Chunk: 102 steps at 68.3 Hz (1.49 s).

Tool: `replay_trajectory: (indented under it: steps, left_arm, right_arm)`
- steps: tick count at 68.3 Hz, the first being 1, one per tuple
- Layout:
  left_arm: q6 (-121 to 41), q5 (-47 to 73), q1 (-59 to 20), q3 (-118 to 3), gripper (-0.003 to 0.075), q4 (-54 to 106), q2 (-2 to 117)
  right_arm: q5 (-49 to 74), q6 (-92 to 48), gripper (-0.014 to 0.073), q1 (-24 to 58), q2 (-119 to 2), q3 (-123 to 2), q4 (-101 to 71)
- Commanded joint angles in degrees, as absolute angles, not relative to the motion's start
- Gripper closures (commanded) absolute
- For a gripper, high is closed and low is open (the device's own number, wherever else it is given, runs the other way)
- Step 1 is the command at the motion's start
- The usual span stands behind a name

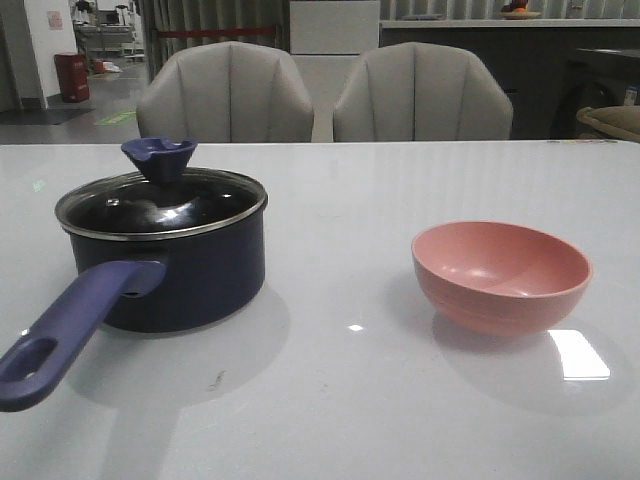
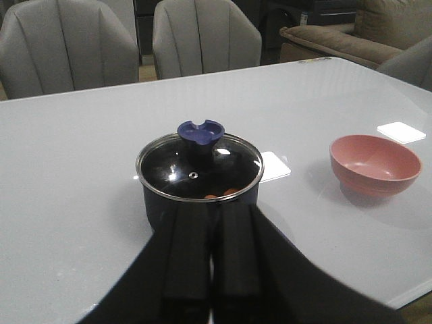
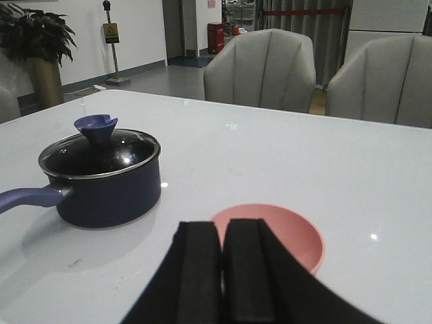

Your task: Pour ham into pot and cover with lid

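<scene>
Though lidded, pot beside bowl.

Our left gripper shows two matte black, blocky fingers with rounded tips, widening into a dark body. Our right gripper looks identical: plain black, no visible markings.

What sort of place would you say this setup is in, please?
Probably an office or showroom lounge, not a home kitchen: padded grey chairs line a large white table, a sofa stands nearby, and a sign stand is on the floor.
</scene>
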<state>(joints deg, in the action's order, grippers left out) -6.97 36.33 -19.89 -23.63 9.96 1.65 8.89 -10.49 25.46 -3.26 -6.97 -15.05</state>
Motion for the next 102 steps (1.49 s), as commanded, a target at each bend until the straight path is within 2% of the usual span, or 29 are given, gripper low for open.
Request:
replay_trajectory:
  steps: [1, 10, 19, 32, 45, 59, 102]
  left_arm:
    - [-6.9, 29.8, -20.3, -24.9, 0.0607, 10.4, 2.4]
    - [-6.9, 22.6, -18.2, -22.2, 0.0607, 8.2, 2.4]
    - [-6.7, 11.9, -11.0, -15.6, 0.0607, 8.2, 2.4]
    - [-6.5, 3.7, -2.3, -6.3, 0.0607, 7.8, 2.3]
    - [-6.5, -6.4, -0.9, -0.2, 0.0607, 7.6, 2.0]
    - [1.4, -7.8, -0.9, 1.6, 0.0607, 2.2, 2.0]
    - [1.5, -7.8, -0.9, 1.6, 0.0607, 2.3, 2.0]
  right_arm:
    - [4.0, -10.9, 0.0423, 25.5, -3.8, -8.5, -15.4]
    - [4.0, -10.9, 0.0423, 25.5, -3.8, -8.5, -15.4]
    - [4.0, -10.9, 0.0423, 25.5, -3.8, -8.5, -15.4]
    - [4.0, -10.9, 0.0423, 25.5, -3.8, -8.5, -15.4]
    - [4.0, -10.9, 0.0423, 25.5, -3.8, -8.5, -15.4]
    - [4.0, -10.9, 0.0423, 25.5, -3.8, -8.5, -15.4]
    - [4.0, -10.9, 0.0423, 25.5, -3.8, -8.5, -15.4]
